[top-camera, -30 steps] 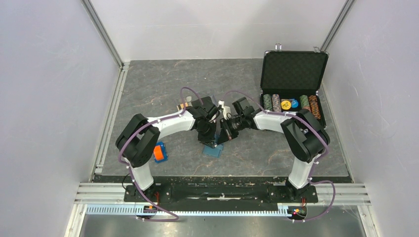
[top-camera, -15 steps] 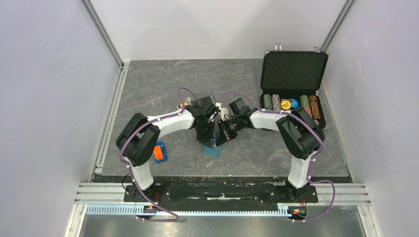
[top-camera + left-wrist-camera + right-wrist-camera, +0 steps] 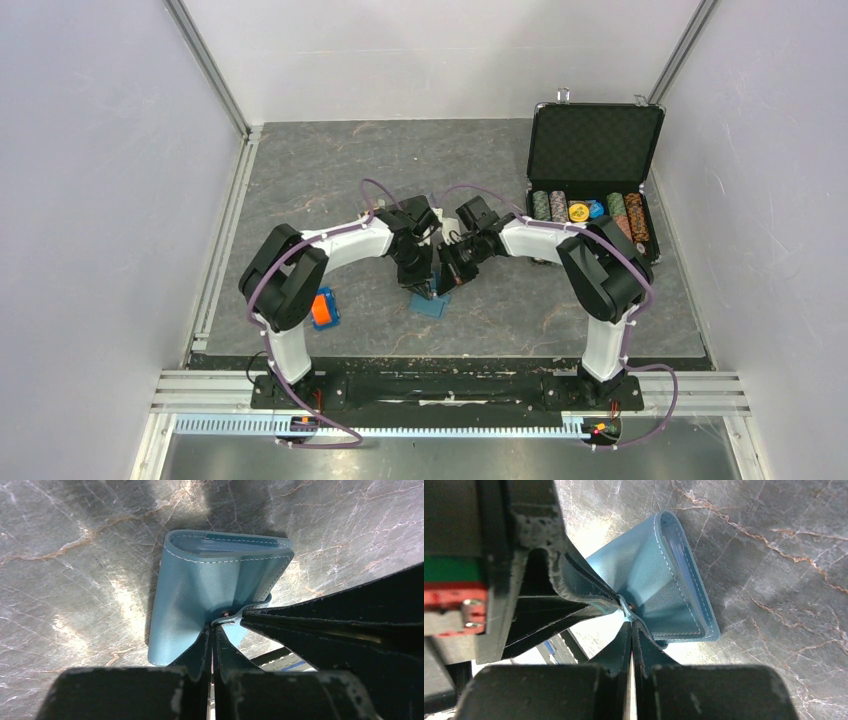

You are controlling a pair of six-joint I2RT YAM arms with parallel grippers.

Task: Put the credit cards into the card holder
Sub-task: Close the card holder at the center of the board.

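Observation:
The teal-blue card holder [image 3: 433,304] lies folded on the grey table between the two arms. In the left wrist view the card holder [image 3: 200,585] lies just beyond my left gripper [image 3: 214,632], whose jaws are pressed together on the edge of its upper flap by the snap. In the right wrist view my right gripper [image 3: 631,627] is shut on the card holder [image 3: 659,575] at the same spot, from the other side. The two grippers meet tip to tip in the top view, left gripper [image 3: 424,288] and right gripper [image 3: 442,284]. The credit cards are hidden behind the arms.
A chunky orange-and-blue block [image 3: 322,309] lies by the left arm's base. An open black chip case [image 3: 592,175] with rows of chips stands at the back right. Metal rails run along the table's left and near edges.
Both arms have hardly moved over the card holder, the right elbow shifting slightly left. The card holder has stayed in place and both grippers keep their hold.

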